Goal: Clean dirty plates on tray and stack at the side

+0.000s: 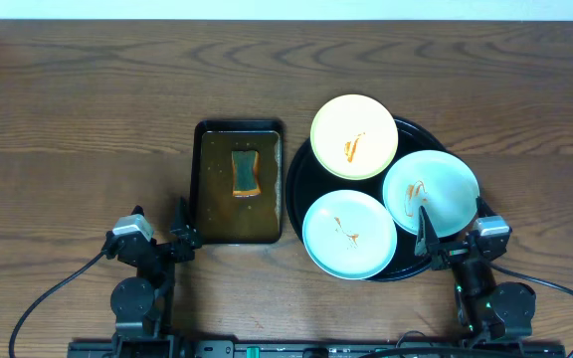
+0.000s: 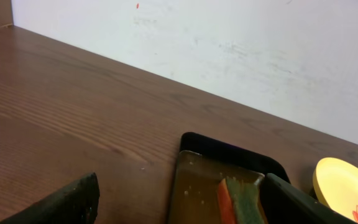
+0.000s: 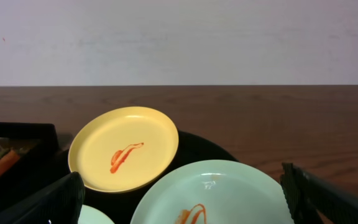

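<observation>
We find the right gripper (image 1: 453, 227), wide and empty, just below the rightmost mint-blue plate (image 1: 431, 192) in frame; the left gripper (image 1: 159, 217), also wide, sits farther.

You're looking at what seems a robot lab bench. A wood table (image 1: 68, 119) stands against a plain white wall (image 2: 229, 43), and two arms (image 1: 134, 296) sit at its edge.

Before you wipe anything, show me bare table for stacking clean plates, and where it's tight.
Widest bare wood lies left of the pan; another patch right of the tray, and a strip beyond both. Crowded: three plates fill the tray, and the pan-tray gap is narrow.
</observation>
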